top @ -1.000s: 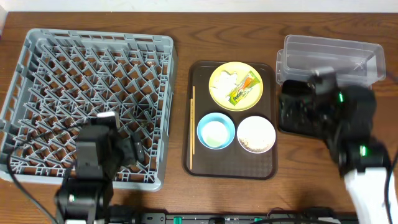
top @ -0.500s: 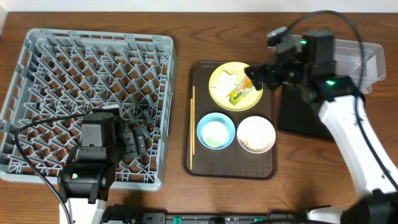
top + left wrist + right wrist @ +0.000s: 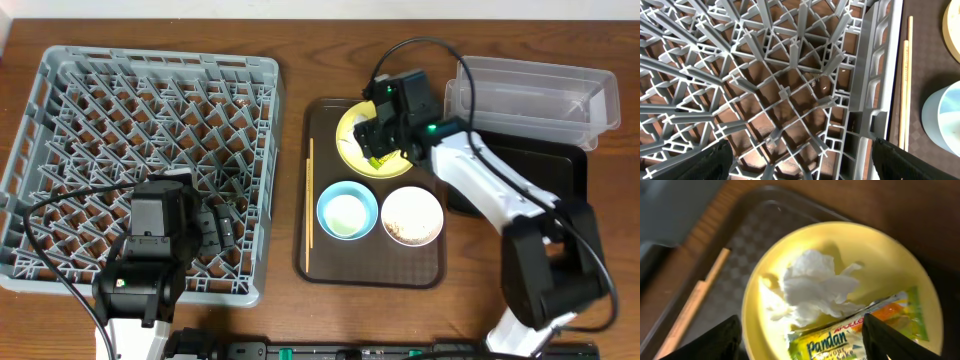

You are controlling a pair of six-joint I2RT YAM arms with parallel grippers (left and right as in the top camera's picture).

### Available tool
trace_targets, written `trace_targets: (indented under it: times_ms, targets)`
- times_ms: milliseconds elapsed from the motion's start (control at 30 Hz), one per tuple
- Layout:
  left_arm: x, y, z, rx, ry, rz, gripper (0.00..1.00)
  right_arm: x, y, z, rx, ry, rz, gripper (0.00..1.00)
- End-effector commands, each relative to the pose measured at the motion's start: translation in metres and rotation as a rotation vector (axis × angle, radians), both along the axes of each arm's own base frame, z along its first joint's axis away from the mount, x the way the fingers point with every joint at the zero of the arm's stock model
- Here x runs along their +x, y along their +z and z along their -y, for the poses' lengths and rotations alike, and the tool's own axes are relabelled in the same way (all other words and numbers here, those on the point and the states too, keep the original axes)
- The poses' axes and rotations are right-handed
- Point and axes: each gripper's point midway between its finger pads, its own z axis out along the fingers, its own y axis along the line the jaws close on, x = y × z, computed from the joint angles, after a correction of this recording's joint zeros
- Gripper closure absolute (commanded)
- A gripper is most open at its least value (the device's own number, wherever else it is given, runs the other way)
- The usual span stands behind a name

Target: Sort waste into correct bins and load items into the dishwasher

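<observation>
Right gripper (image 3: 378,135): positioned over the yellow plate (image 3: 350,140), which sits in the rear right corner of the brown serving tray (image 3: 372,265) at mid-table. The right wrist view shows the two fingers (image 3: 715,340) spread wide, one at each side of the plate's contents, with nothing clamped between them. Whether the tips touch the plate cannot be told.

On the plate: crumpled white tissue (image 3: 812,290) at centre, and the green-and-orange snack wrapper (image 3: 855,335) just beside it, overlapped at its edge. The overhead view hides most of this under the arm.

Left gripper (image 3: 215,232): over the front right part of the grey dish rack (image 3: 140,120), which fills the left half of the table. The left wrist view shows its fingers (image 3: 705,162) far apart, holding nothing, with bare rack pegs below.

Other items: the light blue bowl (image 3: 347,211) and the white bowl (image 3: 411,215), the latter holding beige crumbs, stand side by side in the front half of the serving tray. The chopsticks (image 3: 309,200) lie along its left edge; the left wrist view confirms two sticks, parallel. The clear tub (image 3: 530,95) is at the table's rear right corner, and the black tray (image 3: 555,185) lies just in front of it; only the overhead view shows them.
</observation>
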Motion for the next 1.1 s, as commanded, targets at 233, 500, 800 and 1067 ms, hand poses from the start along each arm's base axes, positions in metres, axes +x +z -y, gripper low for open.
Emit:
trace_targets:
  times_ms: [233, 500, 800, 1067]
  targets:
    - [0.002, 0.007, -0.001, 0.006, 0.008, 0.018, 0.09, 0.015, -0.046, -0.005, 0.040, -0.144, -0.071, 0.27]
    - [0.002, 0.006, -0.001, 0.006, 0.008, 0.017, 0.09, 0.024, -0.039, -0.008, 0.084, -0.179, -0.044, 0.99]
    - [0.002, 0.006, -0.001, 0.006, 0.008, 0.017, 0.09, 0.028, 0.041, 0.026, 0.133, -0.241, 0.053, 0.99]
    - [0.003, 0.007, -0.001, 0.006, 0.008, 0.018, 0.09, 0.023, 0.138, 0.114, 0.115, -0.444, 0.237, 0.99]
